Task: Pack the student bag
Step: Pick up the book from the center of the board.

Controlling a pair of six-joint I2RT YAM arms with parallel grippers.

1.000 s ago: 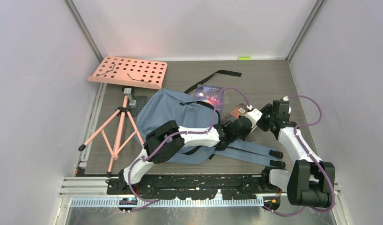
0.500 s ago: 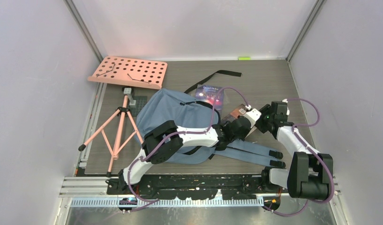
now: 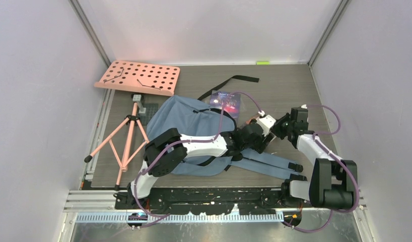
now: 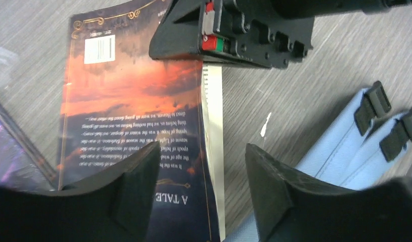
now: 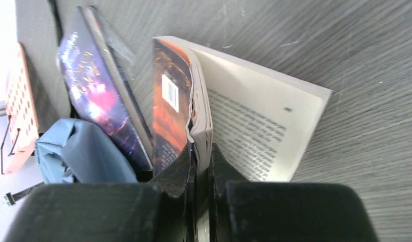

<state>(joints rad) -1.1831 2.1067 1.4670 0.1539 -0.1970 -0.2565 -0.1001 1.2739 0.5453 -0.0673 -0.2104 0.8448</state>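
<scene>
The student bag (image 3: 186, 118), blue-grey, lies flat mid-table with its padded shoulder straps (image 3: 267, 164) stretched toward the right. My left arm reaches across it. A paperback with an orange and dark cover (image 4: 128, 111) lies on the table right of the bag. My left gripper (image 4: 200, 156) hovers open over the paperback's page edge, touching nothing. My right gripper (image 5: 202, 151) is shut on the paperback's (image 5: 171, 96) cover and a few pages, lifting them off the open text page (image 5: 254, 126). In the top view both grippers, left (image 3: 255, 132) and right (image 3: 272, 127), meet over the book.
A purple hardcover book (image 3: 226, 100) lies just behind the bag, next to the paperback. A pink perforated music stand tray (image 3: 138, 78) and its tripod (image 3: 124, 138) stand at the left. A black strap (image 3: 234, 80) trails toward the back wall.
My left gripper has opened and let go of the paperback. My right gripper moved left and closed on the book's edge.
</scene>
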